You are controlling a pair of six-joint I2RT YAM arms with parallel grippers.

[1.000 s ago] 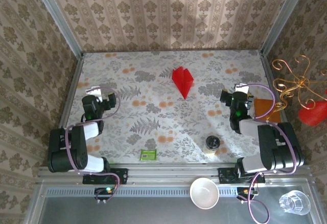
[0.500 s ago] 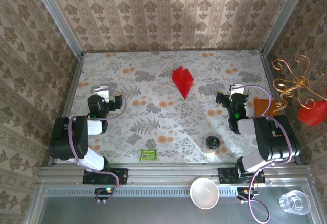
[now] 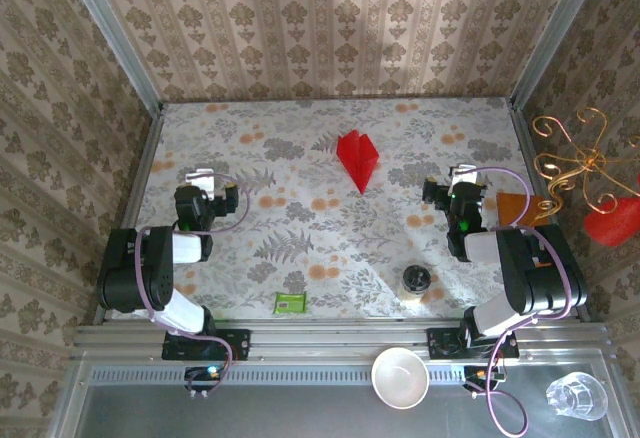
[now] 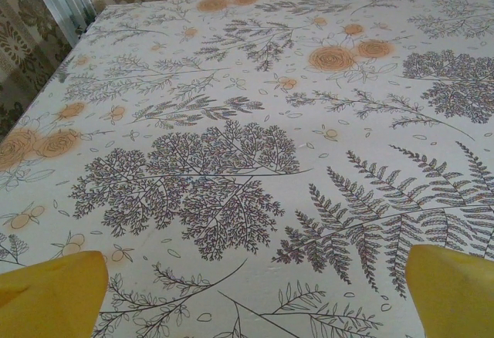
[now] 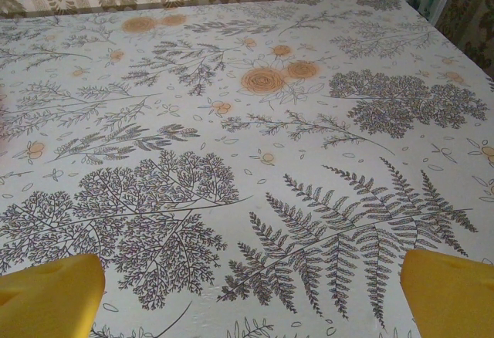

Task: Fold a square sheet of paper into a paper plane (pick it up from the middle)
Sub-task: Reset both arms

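Red paper plane (image 3: 358, 158) lies flat on the flowered surface (image 3: 250, 128), at 12 o'clock from its middle, nose pointing toward the arms. Left pincer (image 3: 197, 174) sits at the plane's 9 o'clock and right pincer (image 3: 466, 171) at its 3 o'clock, both well apart from it, fingers spread and empty. Green packet (image 3: 290, 303) at the plane's 7 o'clock, small jar (image 3: 417, 280) at 5 o'clock, both near the front edge.
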